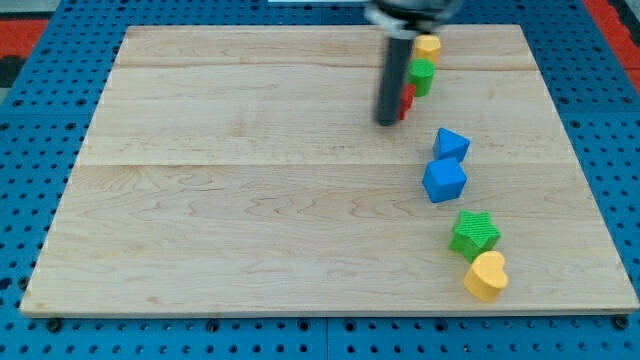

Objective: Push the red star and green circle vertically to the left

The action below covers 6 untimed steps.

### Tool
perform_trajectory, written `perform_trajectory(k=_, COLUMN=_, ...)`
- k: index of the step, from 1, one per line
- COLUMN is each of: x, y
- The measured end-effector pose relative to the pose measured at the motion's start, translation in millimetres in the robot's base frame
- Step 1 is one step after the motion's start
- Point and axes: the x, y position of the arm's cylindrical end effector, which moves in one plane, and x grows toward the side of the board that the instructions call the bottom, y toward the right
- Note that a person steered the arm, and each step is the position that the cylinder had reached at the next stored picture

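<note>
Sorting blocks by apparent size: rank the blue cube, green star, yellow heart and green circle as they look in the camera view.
1. blue cube, green star and yellow heart: look alike, nearer the view's bottom, so unranked.
2. green circle: smallest, partly hidden behind the rod above my tip.

the red star (407, 100) is mostly hidden behind the dark rod, so only a sliver of red shows and the star shape can't really be made out. it lies flat on the wooden board up near the top edge. the green circle (422, 76) sits right at its 1 o'clock, touching or nearly so, a short green cylinder lying flat, its left side partly covered too.
</note>
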Motion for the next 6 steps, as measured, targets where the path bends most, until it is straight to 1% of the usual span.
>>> perform_trajectory(k=1, x=-7.7, y=81.6)
perform_trajectory(k=2, x=-4.7, y=98.3)
perform_trajectory(k=3, x=-46.6, y=126.2)
perform_trajectory(k=4, x=-60.8, y=92.6)
perform_trajectory(k=5, x=-50.6, y=-6.4)
perform_trajectory(k=6, x=-42.7, y=-93.3)
